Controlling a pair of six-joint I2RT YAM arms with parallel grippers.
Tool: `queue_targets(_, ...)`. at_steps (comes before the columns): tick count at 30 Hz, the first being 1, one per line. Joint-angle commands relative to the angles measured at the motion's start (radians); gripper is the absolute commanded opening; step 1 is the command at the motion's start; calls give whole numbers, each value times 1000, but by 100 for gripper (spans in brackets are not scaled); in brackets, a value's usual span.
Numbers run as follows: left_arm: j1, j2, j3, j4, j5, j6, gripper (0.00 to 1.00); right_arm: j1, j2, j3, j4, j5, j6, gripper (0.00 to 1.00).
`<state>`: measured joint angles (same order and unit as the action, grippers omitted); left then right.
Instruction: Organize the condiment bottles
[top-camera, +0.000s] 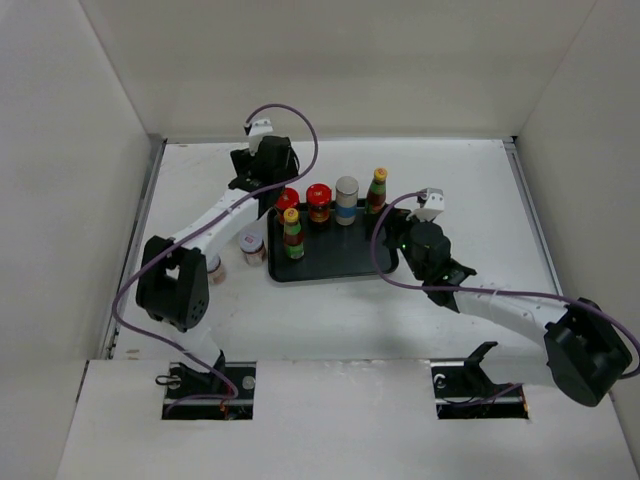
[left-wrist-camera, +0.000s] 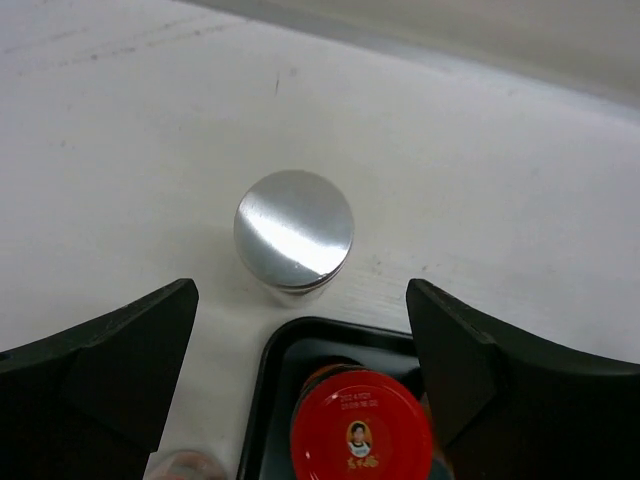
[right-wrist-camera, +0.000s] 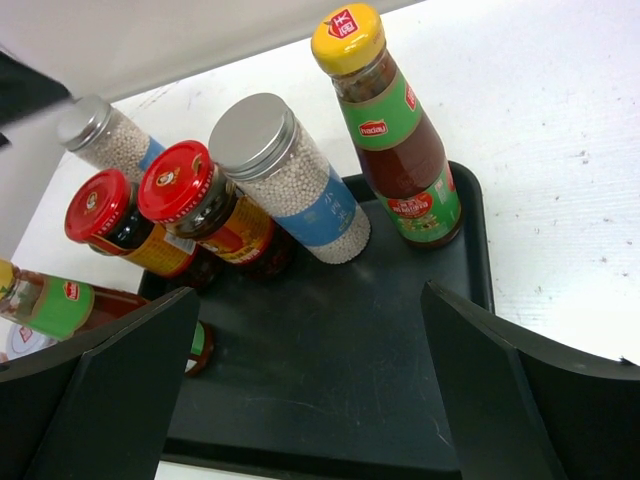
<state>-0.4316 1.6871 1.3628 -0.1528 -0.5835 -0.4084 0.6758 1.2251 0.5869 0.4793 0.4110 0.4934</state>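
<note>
A black tray (top-camera: 345, 262) holds two red-lidded jars (top-camera: 288, 198) (top-camera: 319, 197), a grey-capped shaker (top-camera: 347, 195) and two yellow-capped sauce bottles (top-camera: 378, 190) (top-camera: 293, 232). My left gripper (top-camera: 270, 175) is open and empty above the tray's far left corner. In its wrist view the fingers straddle a red-lidded jar (left-wrist-camera: 360, 425), and a second grey-capped shaker (left-wrist-camera: 294, 230) stands on the table just past the tray. My right gripper (top-camera: 395, 240) is open and empty over the tray's bare floor (right-wrist-camera: 330, 380). Two pink-lidded jars (top-camera: 253, 248) (top-camera: 214, 268) stand left of the tray.
White walls enclose the table on three sides. The right wrist view shows the shaker (right-wrist-camera: 290, 175), a sauce bottle (right-wrist-camera: 390, 130) and both red-lidded jars (right-wrist-camera: 190, 190) in a row at the tray's far side.
</note>
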Motion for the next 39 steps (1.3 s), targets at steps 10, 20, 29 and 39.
queue_targets(10,86,137,119,-5,76,-21,83,5,14,11,33,5,-6,100)
queue_targets(20,113,183,128,7,106,-30,59,5,13,11,33,3,-6,100)
queue_targets(29,80,-159,-85,347,-7,23,33,5,14,13,35,0,-7,100)
queue_targets(39,-172,-564,-269,487,-30,91,35,-2,-18,-12,54,15,5,100)
